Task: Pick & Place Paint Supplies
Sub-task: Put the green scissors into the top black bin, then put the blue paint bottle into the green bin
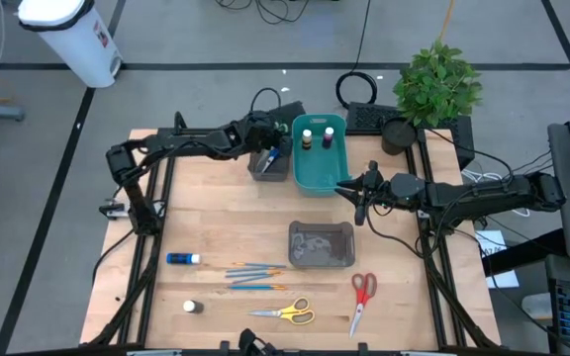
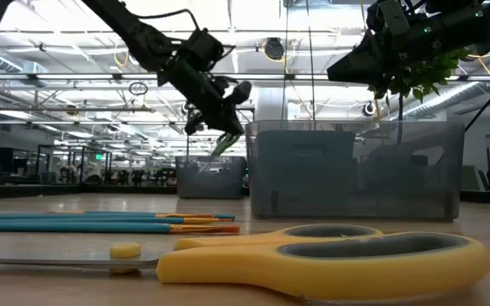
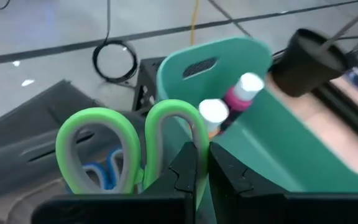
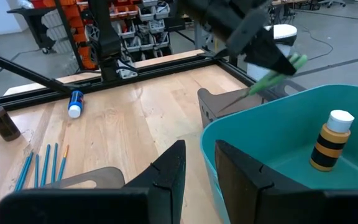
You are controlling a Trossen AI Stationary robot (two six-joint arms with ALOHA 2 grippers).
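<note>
Lowering green scissors (image 3: 126, 146) into the far grey tray (image 1: 263, 166).
The left gripper (image 3: 202, 177) is clamping the green scissors above that tray, beside the teal bin (image 1: 320, 168); next, I judge, it is needing to open. The right gripper (image 4: 194, 162) is hanging parted and empty near the bin. Yellow scissors (image 1: 285, 312), red scissors (image 1: 362, 295) and brushes (image 1: 255, 276) are waiting near. No readable writing is showing.

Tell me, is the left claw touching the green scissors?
Touching. In the left wrist view the left claw is shut on a handle loop of the green scissors, its dark fingers pressed against the green plastic.
</note>
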